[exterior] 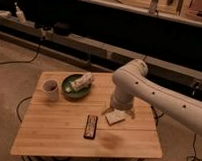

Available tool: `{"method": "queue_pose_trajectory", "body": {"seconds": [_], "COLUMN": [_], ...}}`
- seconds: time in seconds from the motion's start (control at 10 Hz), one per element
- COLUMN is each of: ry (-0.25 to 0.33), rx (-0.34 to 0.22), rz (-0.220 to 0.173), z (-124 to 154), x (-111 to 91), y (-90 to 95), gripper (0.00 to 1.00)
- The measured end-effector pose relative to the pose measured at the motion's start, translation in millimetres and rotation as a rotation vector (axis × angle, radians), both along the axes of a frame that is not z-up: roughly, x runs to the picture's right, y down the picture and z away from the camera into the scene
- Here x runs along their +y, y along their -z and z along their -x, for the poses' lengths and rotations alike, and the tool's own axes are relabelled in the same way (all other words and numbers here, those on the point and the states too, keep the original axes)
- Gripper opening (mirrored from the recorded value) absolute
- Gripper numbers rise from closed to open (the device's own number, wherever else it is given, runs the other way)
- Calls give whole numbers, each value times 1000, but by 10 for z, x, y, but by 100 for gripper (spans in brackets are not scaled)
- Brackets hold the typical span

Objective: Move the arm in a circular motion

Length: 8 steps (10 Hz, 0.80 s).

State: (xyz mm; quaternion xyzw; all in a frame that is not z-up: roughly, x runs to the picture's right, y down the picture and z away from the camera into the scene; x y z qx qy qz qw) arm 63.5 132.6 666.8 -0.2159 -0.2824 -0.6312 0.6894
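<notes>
**Arm hangs over the counter's right side, tool over a pale block**

Nearest to us, the front strip of the wooden counter (52, 136) lies bare from the left corner to the right, so that is the widest free room. Just behind it, at 6 o'clock from the counter's middle, lies a dark flat bar (91, 126), lengthwise front to back.

At 3 o'clock sits a small pale block (114, 117), and right over it hangs the tool (122, 111), toward the block's far edge. The tool is apart, but I cannot tell whether it touches the block.

The arm (144, 86) rises from there to a thick elbow, then sweeps off toward 4 o'clock, cut off by the right border. It hides part of the counter's right edge.

Further back, a white mug (50, 89) stands at 10 o'clock near the left edge. A green bowl (74, 96) sits at 11 o'clock holding a whitish packet (83, 82).

Beyond the counter, a cable (25, 60) trails over the floor. Behind that runs a long ledge (80, 44), with the darkness behind it hard to read.
</notes>
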Motion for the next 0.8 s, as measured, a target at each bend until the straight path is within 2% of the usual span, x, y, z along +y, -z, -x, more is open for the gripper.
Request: {"method": "queue_pose_trajectory", "body": {"seconds": [0.2, 0.3, 0.4, 0.5, 0.6, 0.8], "ry": [62, 105, 143, 161, 180, 172], "rx": [-136, -204, -231, -234, -221, -146], "rz": [-61, -120, -172, -196, -222, -217], "z": [372, 434, 329, 206, -62, -664], "x": [-297, -585, -847, -983, -1146, -1200], "y": [-67, -212, -399, -520, -714, -964], "gripper": [80, 80, 80, 80, 80, 80]}}
